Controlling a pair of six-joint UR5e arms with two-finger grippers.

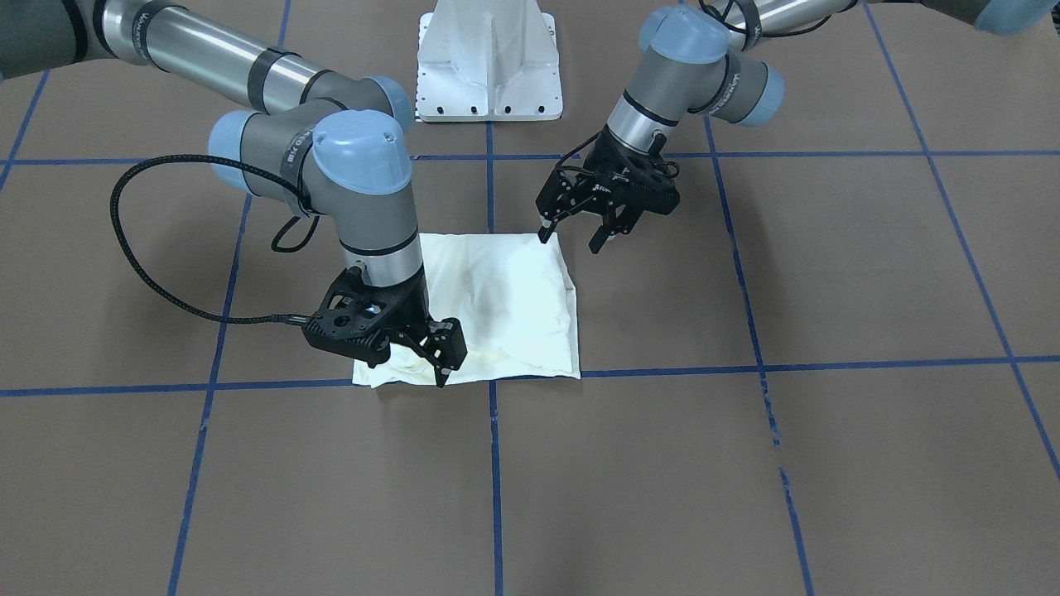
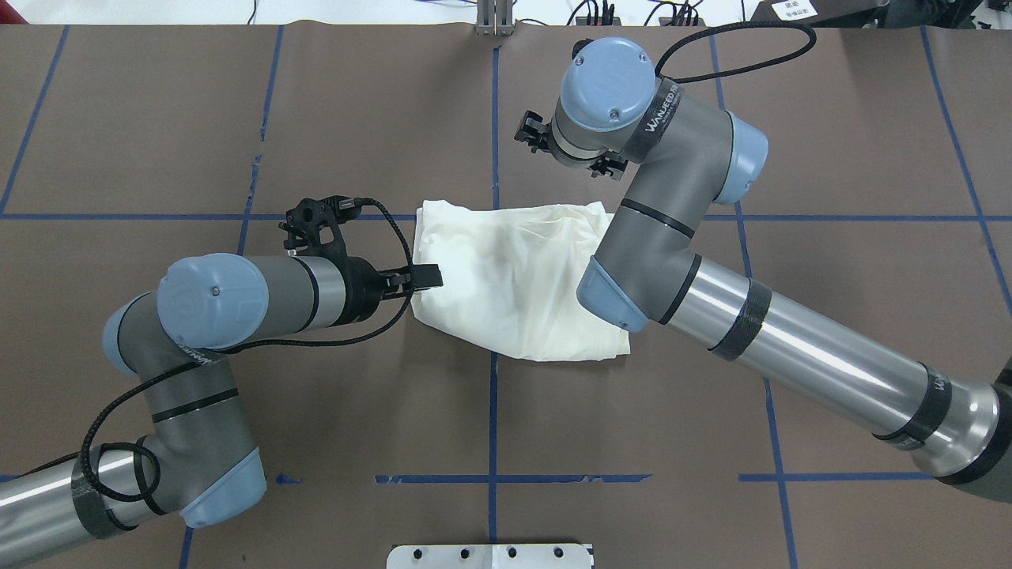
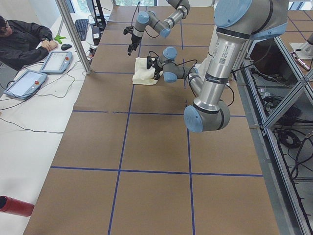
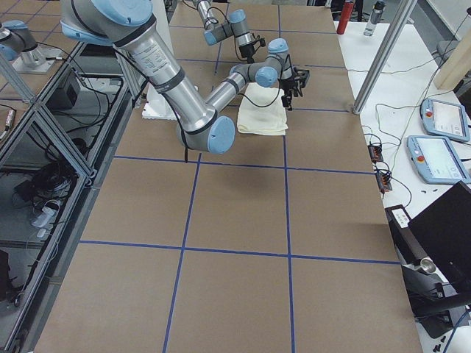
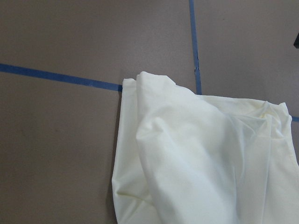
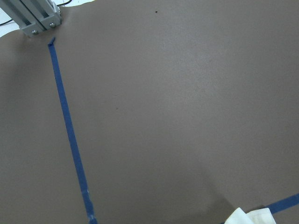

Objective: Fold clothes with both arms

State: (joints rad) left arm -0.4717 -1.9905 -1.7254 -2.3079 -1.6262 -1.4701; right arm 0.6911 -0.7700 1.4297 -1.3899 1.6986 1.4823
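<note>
Step in hand: by my judgement a late one. The shirt (image 1: 505, 298) lies at the middle of the bench (image 1: 828, 463) as a compact, roughly rectangular packet. It straddles the crosswise tape line (image 1: 495, 463), and its edge toward the operators runs along a lengthwise line. Only plain cream cloth shows, no print. The surface is rumpled, and the corner on my right, toward the operators' edge, is loose and puckered.

Right end effector (image 1: 408, 372): fingers spread, holding nothing, hanging over that loose corner. I cannot tell whether the tips touch the cloth; the side views suggest a gap.

Left end effector (image 1: 569, 244): fingers likewise apart and empty, at the shirt's corner on my left, toward my own edge of the bench. One fingertip is just beside the cloth.

Next move, as I judge it, takes one of two courses: tidy the puckered corner, or clear both arms away. A further fold would call for both grips on one shared edge — at present they sit at opposite corners.

Pose: right arm (image 1: 364, 207) reaches across low, wrist bent so the fingers point almost straight down. Left arm (image 1: 679, 74) is folded at the elbow, wrist tilted — fingers aimed down and in toward the shirt.
</note>
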